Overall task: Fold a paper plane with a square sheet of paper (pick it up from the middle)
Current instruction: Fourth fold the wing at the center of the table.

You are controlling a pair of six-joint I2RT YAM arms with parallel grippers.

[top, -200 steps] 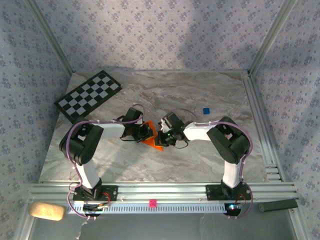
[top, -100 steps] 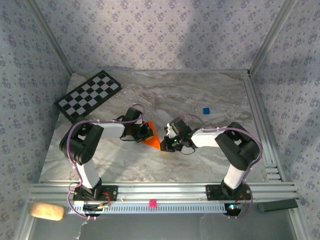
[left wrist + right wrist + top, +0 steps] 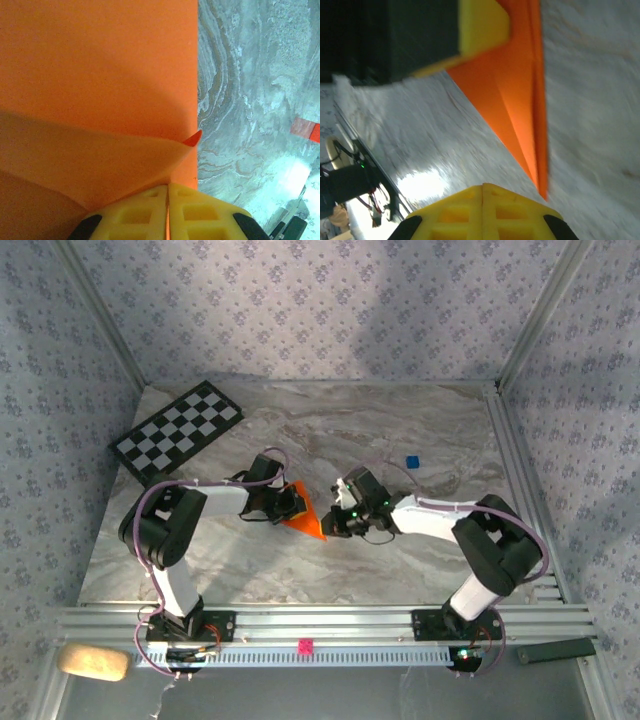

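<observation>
- A grey marble table [image 3: 400,560] sits inside walls with pale flower wallpaper [image 3: 300,310].
- A black-and-white checkerboard [image 3: 177,430] lies flat at the far corner, at about 10 o'clock from the middle of the table.
- A tiny blue cube [image 3: 411,461] sits on the table at about 3 o'clock from the middle, well apart from everything else.
- The orange paper [image 3: 305,518] is near the middle of the table, between the two arms. It is folded into a pointy shape, and its sharp tip points to about 5 o'clock.
- The left pincer [image 3: 293,505] is at the paper's 10 o'clock side. In the left wrist view its yellow fingers [image 3: 200,212] are pressed together and pinch a folded edge of the paper [image 3: 100,75]. One flap bends up from the flat part there.
- The right pincer [image 3: 335,523] is just beside the paper, at its 3 o'clock side. In the right wrist view its yellow fingers [image 3: 510,212] are pressed together. The paper's sharp tip [image 3: 520,100] ends just beside them, at about 1 o'clock. I cannot tell if they touch it.
- A small pink thing [image 3: 305,645] sits on the metal rail at the near edge, at 6 o'clock.
</observation>
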